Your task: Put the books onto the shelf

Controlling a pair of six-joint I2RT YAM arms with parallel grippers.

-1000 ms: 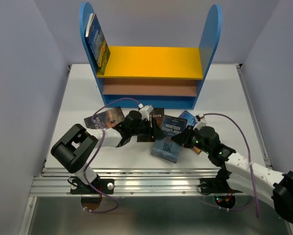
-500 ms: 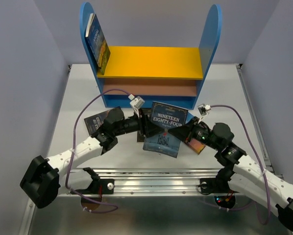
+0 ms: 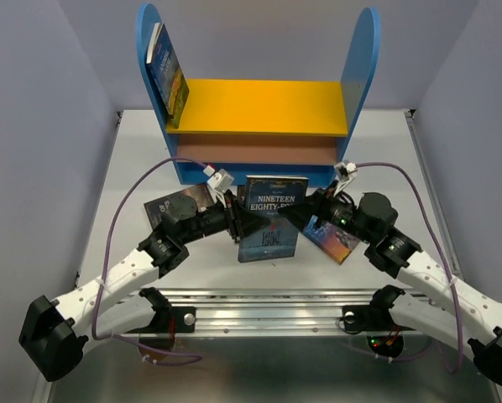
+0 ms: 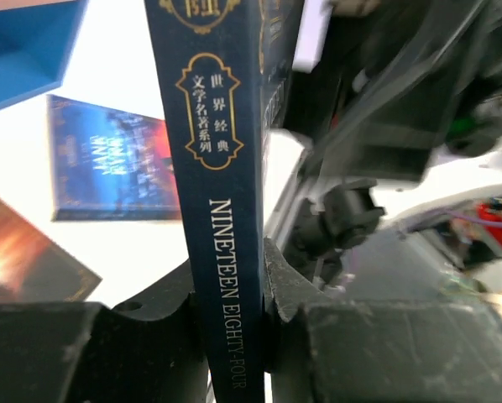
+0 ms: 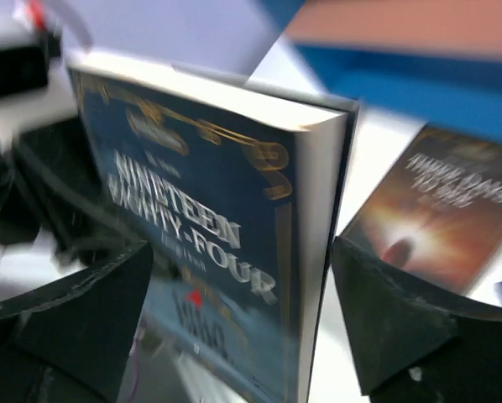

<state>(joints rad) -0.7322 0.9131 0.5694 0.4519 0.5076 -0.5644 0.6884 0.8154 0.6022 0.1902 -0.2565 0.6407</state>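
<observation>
Overhead lighting's bright and even, soft shadows. Right wrist view's pretty blurry; left wrist shows Nineteen Eighty-Four [image 4: 224,252] sharp.

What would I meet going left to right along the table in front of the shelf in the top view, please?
In order: dark flat book, left gripper, Nineteen Eighty-Four, right gripper, blue flat book.

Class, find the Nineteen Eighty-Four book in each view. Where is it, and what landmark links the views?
Top external: Nineteen Eighty-Four book, centre, upright.
Left wrist: its spine, centre.
Right wrist: its front cover, centre-left.
Shared landmark: the blue shelf, top-left in left wrist, top-right in right wrist.
</observation>
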